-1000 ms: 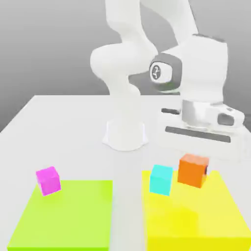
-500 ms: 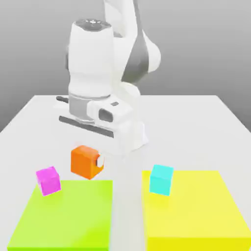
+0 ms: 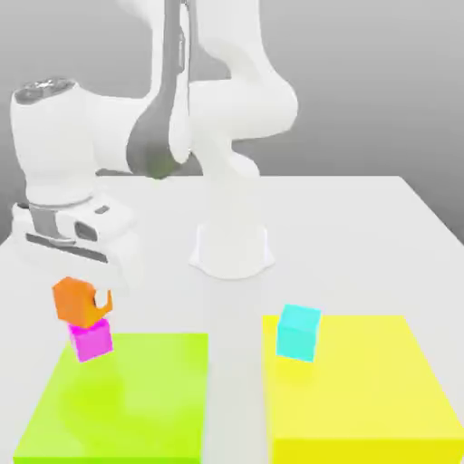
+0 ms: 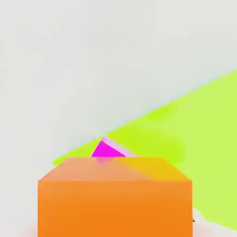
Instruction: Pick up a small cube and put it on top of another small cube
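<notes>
Setting: a plain grey backdrop behind a pale tabletop (image 3: 362, 217), with the white arm's base standing near the middle of it.

Mats: 2 flat square mats lie on the tabletop, a lime-green mat (image 3: 127, 399) on the exterior view's left and a yellow mat (image 3: 362, 390) on its right.

Orange cube (image 3: 77, 302): it sits on top of the pink cube (image 3: 92, 340), turned a little so the edges of the 2 do not line up. In the hand view only a corner of the pink cube shows past the orange cube's far edge.

Pink cube: it rests at the far left corner of the lime-green mat, as the exterior view shows it.

Blue cube (image 3: 298, 332): it stands at the far left corner of the yellow mat, well apart from the stack.

Gripper (image 3: 86, 294): it hangs directly over the stack, pointing down; the fingers are closed on the orange cube, which looks clamped rather than let go.

Progress: by my reading the placing is not yet done, and the skewed stack may be less steady.

Handling: the orange cube looks rigid, light and smooth-faced, likely a bit slippery; 2 opposite flat side faces are the place to grip, squarely and near mid-height.

Risk: a sideways nudge on retreat could tip it off.
</notes>
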You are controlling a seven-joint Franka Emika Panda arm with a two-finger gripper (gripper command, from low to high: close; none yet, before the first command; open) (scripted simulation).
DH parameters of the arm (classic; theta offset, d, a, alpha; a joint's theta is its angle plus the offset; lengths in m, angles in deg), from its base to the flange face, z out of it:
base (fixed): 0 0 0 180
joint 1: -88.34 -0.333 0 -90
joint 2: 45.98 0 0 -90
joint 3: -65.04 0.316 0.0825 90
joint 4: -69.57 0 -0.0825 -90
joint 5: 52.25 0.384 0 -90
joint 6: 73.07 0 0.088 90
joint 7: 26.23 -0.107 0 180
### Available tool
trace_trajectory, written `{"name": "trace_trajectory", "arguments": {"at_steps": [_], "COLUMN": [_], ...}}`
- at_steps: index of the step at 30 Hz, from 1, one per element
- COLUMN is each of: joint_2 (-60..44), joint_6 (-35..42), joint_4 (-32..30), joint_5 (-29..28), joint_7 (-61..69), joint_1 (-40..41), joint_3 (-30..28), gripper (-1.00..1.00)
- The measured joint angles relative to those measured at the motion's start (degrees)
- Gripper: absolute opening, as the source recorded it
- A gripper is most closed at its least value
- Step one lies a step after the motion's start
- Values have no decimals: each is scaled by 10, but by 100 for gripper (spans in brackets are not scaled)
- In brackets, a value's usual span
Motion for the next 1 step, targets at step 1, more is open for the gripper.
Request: {"name": "trace_trajectory", "arguments": {"at_steps": [1], "joint_2": [0], "joint_6": [0], "joint_4": [0], "joint_5": [0], "joint_7": [0], "joint_1": [0], "joint_3": [0], "gripper": [100]}}
